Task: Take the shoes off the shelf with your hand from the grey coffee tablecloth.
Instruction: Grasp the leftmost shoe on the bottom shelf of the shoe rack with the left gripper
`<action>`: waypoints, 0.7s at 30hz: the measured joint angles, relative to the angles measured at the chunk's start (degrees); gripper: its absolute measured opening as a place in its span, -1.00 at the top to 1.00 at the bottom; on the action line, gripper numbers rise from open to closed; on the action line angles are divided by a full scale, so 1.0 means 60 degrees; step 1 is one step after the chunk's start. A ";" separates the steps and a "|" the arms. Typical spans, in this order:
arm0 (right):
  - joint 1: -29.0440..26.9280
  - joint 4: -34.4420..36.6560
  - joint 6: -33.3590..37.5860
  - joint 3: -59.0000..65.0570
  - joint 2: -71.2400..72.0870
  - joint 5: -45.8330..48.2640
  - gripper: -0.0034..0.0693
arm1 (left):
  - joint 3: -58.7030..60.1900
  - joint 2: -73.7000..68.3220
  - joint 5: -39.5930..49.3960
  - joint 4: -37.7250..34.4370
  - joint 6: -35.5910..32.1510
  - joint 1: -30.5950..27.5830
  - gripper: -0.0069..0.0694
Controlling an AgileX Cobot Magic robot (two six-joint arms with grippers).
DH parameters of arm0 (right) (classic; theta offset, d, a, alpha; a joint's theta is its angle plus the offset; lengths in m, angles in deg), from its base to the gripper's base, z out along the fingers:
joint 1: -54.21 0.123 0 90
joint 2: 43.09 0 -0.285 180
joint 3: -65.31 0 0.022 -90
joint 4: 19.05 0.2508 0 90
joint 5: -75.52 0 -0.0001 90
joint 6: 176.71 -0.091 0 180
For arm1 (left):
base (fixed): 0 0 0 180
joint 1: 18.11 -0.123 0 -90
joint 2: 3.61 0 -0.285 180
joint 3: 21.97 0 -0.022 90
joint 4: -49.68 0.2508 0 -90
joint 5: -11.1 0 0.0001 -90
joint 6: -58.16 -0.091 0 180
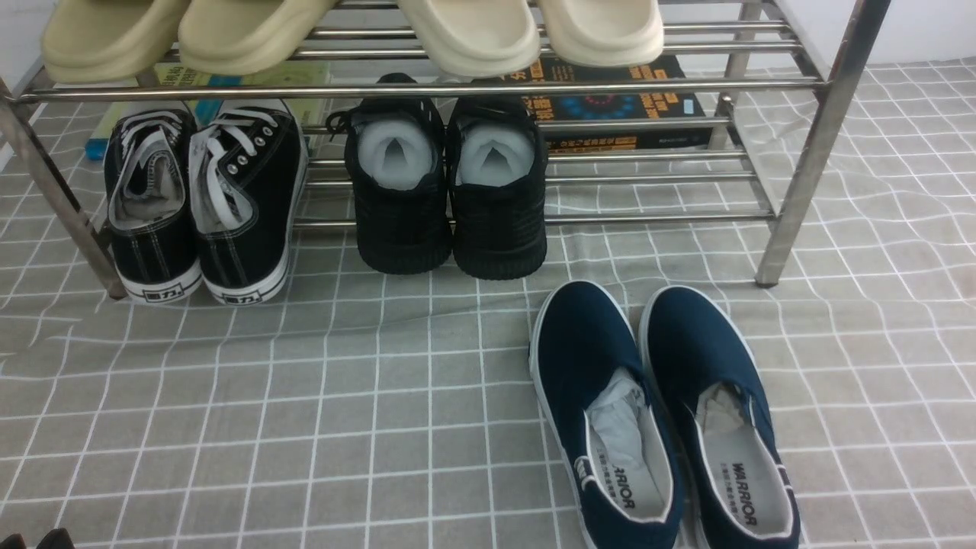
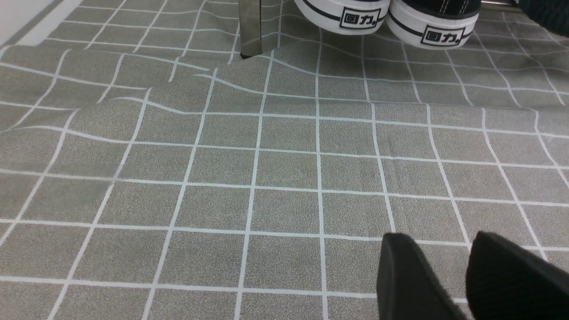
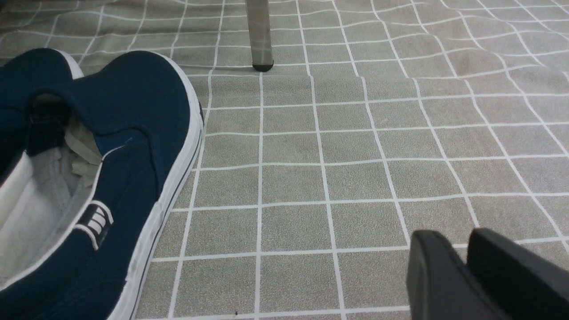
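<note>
The shoes, black canvas with white laces, stand on the lower tier at the left end of the silver shelf, heels toward me. Their white heels show at the far edge of the left wrist view, beside a shelf leg. My left gripper hovers low over the grey coffee tablecloth, well short of the shoes; its fingers stand slightly apart and empty. My right gripper is slightly open and empty over the cloth, right of the navy slip-ons. Neither arm shows clearly in the front view.
All-black knit sneakers sit mid-shelf beside the canvas pair. Navy slip-ons lie on the cloth at front right, also in the right wrist view. Beige slippers fill the top tier. Books lie behind. A shelf leg stands ahead of the right gripper.
</note>
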 joint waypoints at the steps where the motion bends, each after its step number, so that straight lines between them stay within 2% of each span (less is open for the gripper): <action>1: 0.0000 0.0000 0.0000 0.0000 0.0000 0.0000 0.53 | 0.0000 0.0000 0.0000 0.0000 0.0000 0.0000 0.19; 10: 0.0000 0.0000 0.0000 0.0000 0.0000 0.0000 0.50 | 0.0000 0.0000 0.0000 -0.0293 0.0249 0.0000 0.19; 17: 0.0000 0.0000 0.0000 0.0000 0.0000 0.0000 0.47 | 0.0011 0.0000 -0.0098 -0.6234 0.4739 0.0000 0.19; 18: 0.0000 0.0000 0.0000 0.0000 0.0000 0.0000 0.47 | 0.0011 0.0000 -0.0138 -0.6886 0.5237 0.0000 0.19; 21: 0.0000 0.0000 0.0000 0.0000 0.0000 0.0000 0.45 | 0.0011 0.0000 -0.0217 -0.7718 0.5817 0.0000 0.19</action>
